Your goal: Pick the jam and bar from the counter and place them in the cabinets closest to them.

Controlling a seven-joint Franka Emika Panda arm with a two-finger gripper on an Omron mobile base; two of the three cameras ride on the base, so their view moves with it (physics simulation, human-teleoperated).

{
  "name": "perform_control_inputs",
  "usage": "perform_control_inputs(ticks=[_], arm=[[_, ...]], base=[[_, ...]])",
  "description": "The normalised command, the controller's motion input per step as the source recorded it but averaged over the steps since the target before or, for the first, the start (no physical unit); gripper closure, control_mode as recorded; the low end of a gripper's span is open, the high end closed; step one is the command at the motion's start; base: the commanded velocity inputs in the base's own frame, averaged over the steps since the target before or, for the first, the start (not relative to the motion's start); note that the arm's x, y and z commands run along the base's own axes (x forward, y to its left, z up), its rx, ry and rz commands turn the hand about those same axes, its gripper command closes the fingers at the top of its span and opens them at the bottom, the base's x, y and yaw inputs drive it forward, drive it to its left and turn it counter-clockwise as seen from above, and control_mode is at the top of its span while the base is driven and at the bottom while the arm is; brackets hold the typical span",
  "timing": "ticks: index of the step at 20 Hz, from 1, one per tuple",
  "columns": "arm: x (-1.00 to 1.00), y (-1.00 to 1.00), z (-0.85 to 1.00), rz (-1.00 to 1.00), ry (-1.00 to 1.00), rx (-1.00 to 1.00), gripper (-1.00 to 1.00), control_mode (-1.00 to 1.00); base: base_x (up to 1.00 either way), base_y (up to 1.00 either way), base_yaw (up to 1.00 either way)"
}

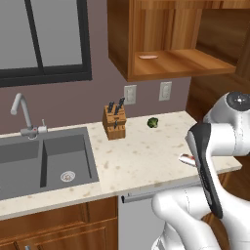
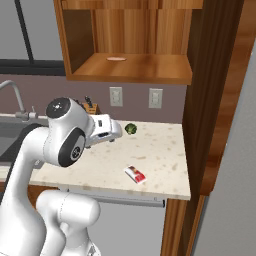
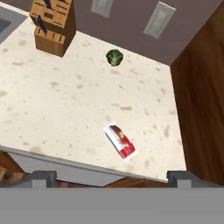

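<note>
- Hand (image 3: pixel 112 177) is hovering released, its fingertips (image 3: pixel 42 177) spread wide above the tabletop's (image 3: pixel 52 100) front edge.
- Bar (image 3: pixel 119 141) is lying flat near that front edge, toward the right corner, untouched.
- Broccoli floret (image 3: pixel 114 57) is sitting near the back edge.

a kitchen — sink (image 1: pixel 44 163), counter (image 1: pixel 146 151), knife block (image 1: pixel 115 123).

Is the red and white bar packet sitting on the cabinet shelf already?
No, the bar lies flat on the counter near its front edge, and the cabinet shelf above holds just a pale pink oval thing.
</note>
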Motion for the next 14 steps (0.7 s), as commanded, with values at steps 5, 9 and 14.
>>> perform_control_inputs(ticks=[5, 9, 14], arm=[[0.00, -0.22, -0.45, 0.00, 0.14, -0.04, -1.00, -1.00], [0.00, -0.21, -0.43, 0.00, 0.13, -0.03, -1.00, -1.00], [0.08, -0.10, -0.39, 0.00, 0.11, -0.03, -1.00, -1.00]], base=[[0.00, 0.00, 0.00], [0.00, 0.00, 0.00], [0.00, 0.00, 0.00]])
